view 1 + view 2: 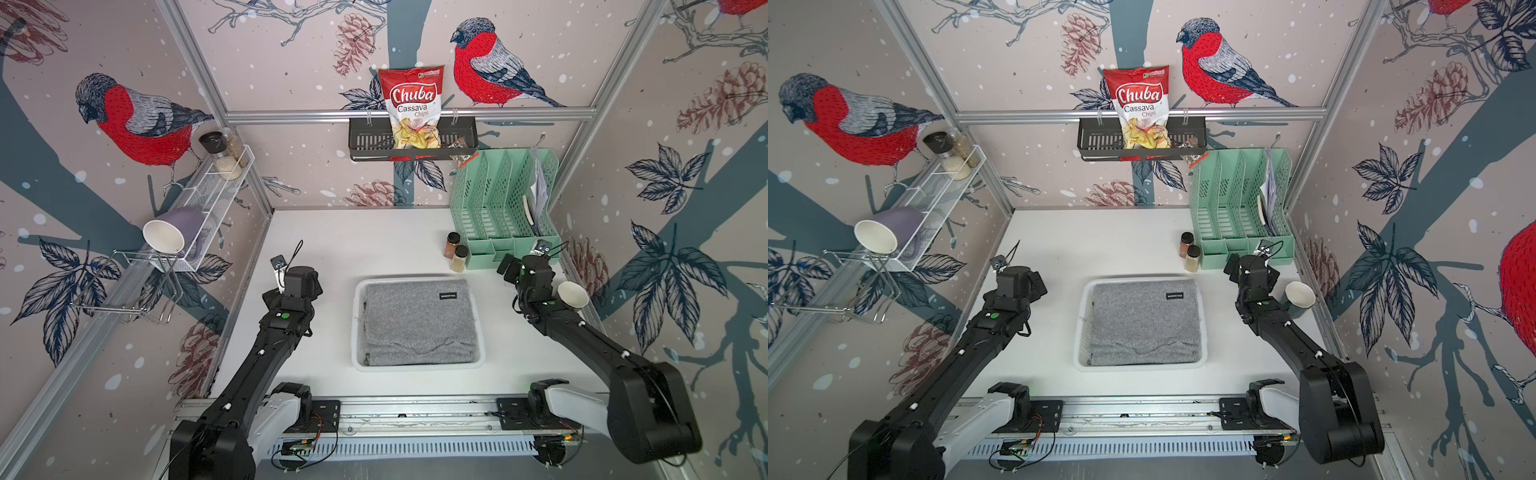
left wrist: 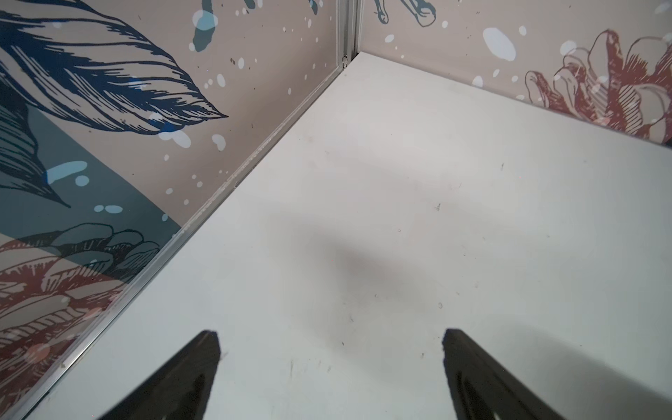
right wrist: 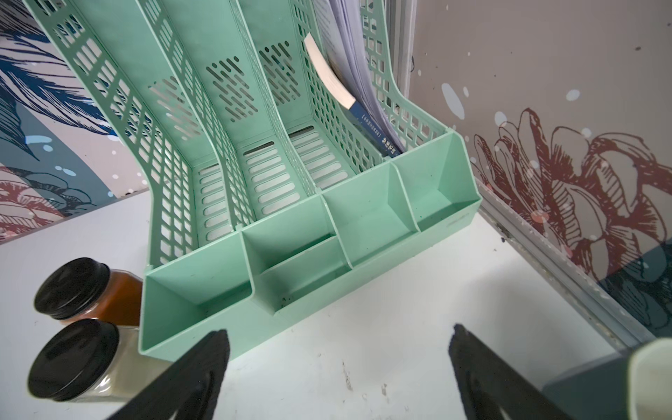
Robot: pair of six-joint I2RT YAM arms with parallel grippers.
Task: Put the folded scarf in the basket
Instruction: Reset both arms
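Two arms flank a scene that looks finished. At left, the left gripper (image 2: 331, 338) hovers over bare table (image 2: 400, 182) near the side wall (image 2: 109, 163), its jaws spread wide and holding nothing. At centre, the basket (image 1: 358, 328) sits on the table between the arms. The folded scarf (image 1: 417, 322), grey with a small black label (image 1: 448, 296), lies flat inside it and covers nearly the whole floor. Its right edge may ride up on the basket's wall, though the top views are too coarse to say. Farther right, two spice jars (image 3: 74, 358) stand just beside the mint-green organiser (image 3: 298, 254). The right gripper (image 3: 340, 334) faces that organiser, jaws likewise apart and empty, with a paper cup (image 1: 572, 294) close at its side. Judged from this layout, placement is done and the step in hand is the closing one. The next move calls only for keeping both arms clear of the basket, or for a light tuck of that edge if it overhangs.
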